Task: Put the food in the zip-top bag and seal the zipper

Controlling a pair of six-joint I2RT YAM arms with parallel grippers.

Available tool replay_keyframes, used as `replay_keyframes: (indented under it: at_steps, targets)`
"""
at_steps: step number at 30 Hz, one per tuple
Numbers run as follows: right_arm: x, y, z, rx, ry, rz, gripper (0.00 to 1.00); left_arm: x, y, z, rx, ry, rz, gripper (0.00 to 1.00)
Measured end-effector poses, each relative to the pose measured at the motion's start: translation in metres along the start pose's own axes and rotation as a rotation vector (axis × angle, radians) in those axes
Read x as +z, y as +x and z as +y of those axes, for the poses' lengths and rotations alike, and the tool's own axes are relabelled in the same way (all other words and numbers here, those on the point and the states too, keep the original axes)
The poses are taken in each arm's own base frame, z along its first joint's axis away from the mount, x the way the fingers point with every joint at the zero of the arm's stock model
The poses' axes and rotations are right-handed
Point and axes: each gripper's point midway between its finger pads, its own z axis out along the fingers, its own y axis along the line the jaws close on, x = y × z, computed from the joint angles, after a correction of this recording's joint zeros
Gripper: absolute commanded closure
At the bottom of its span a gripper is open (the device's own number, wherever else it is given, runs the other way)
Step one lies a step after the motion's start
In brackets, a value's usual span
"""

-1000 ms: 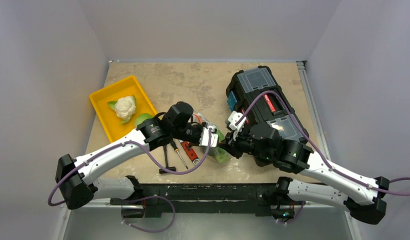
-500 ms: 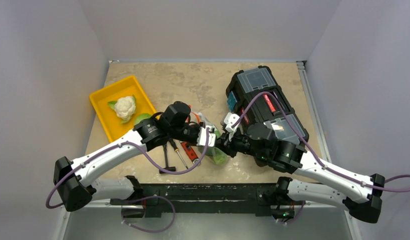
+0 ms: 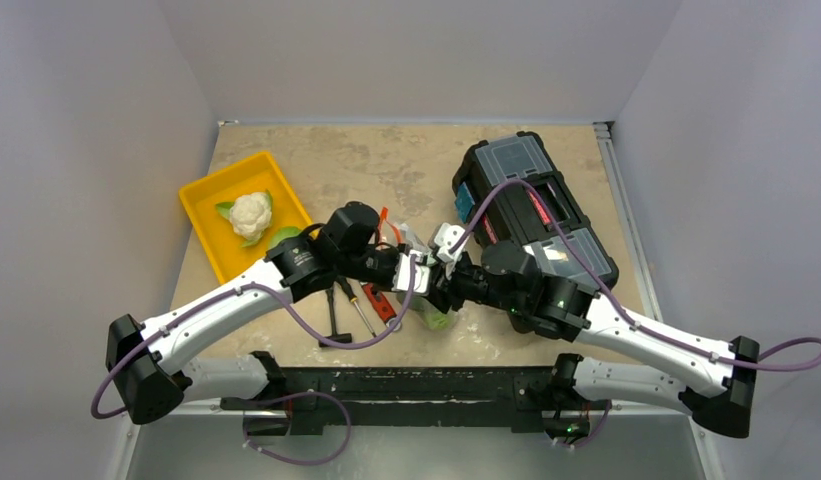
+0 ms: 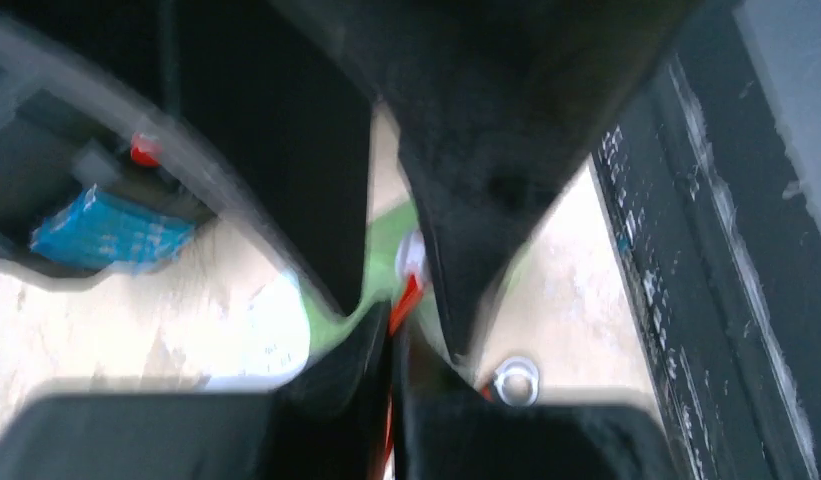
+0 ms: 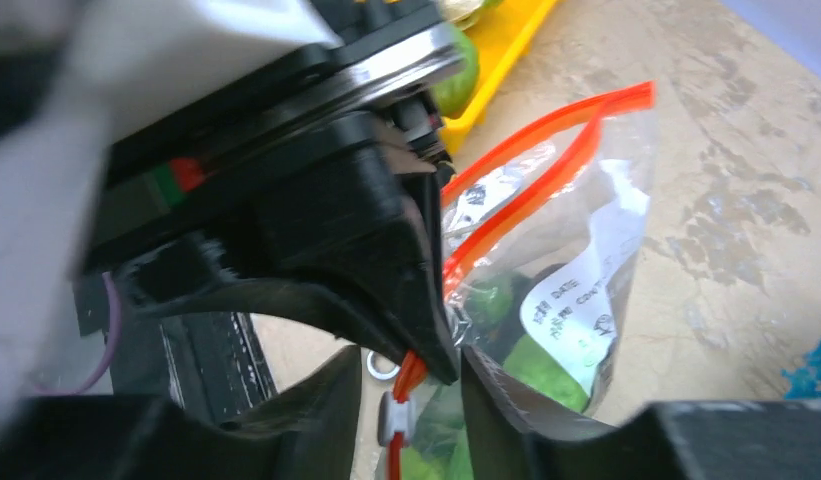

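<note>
**Zip-top bag and grippers, mid-table.** The zip-top bag (image 5: 626, 170) is held up above the table (image 5: 746, 200) between the two grippers. It is clear and crinkled, with green pieces (image 5: 546, 370) and a white label (image 5: 586, 290) showing through. Its long edge, the red-orange zipper (image 5: 546, 130), runs from the grippers toward the far left, its two tracks parted along the far stretch. The left gripper (image 4: 391, 335) is clamped on the strip. The right gripper (image 5: 411, 375) stands narrowly parted, astride the zipper's white tip (image 5: 390, 420).

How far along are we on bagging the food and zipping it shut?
Done: green toy food pieces sit inside the crinkly clear zip-top bag. In hand: the left end effector is shut on the thin red-orange zipper strip; the right end effector stands open around its small white tip. To do: the strip gapes in a loop toward the far end, so sealing remains.
</note>
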Motion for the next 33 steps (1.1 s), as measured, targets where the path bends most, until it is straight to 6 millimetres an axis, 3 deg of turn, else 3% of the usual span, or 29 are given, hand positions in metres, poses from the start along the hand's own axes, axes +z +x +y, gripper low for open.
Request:
replay_keyframes:
  at_steps: [6,12,15,24,28,30,33]
  targets:
    - [-0.018,-0.001,-0.007,0.098,0.067,0.035,0.47,0.004,-0.017,-0.005,0.033,0.026,-0.064,1.00]
    - [-0.052,0.009,-0.005,0.204,0.089,0.068,0.47,0.005,-0.021,-0.009,0.038,0.044,-0.082,1.00]
    - [-0.059,0.009,-0.002,0.234,0.084,0.090,0.50,0.005,-0.021,-0.009,0.038,0.044,-0.082,1.00]
    - [-0.056,0.007,0.005,0.270,0.063,0.154,0.83,0.005,-0.021,-0.009,0.038,0.045,-0.082,1.00]
    - [-0.050,0.003,0.006,0.275,0.058,0.170,0.90,0.005,-0.021,-0.009,0.038,0.044,-0.082,1.00]
    - [-0.048,0.004,0.007,0.276,0.056,0.183,0.99,0.005,-0.021,-0.009,0.038,0.043,-0.081,1.00]
    - [-0.045,0.009,0.007,0.274,0.056,0.208,1.00,0.005,-0.020,-0.008,0.035,0.041,-0.077,1.00]
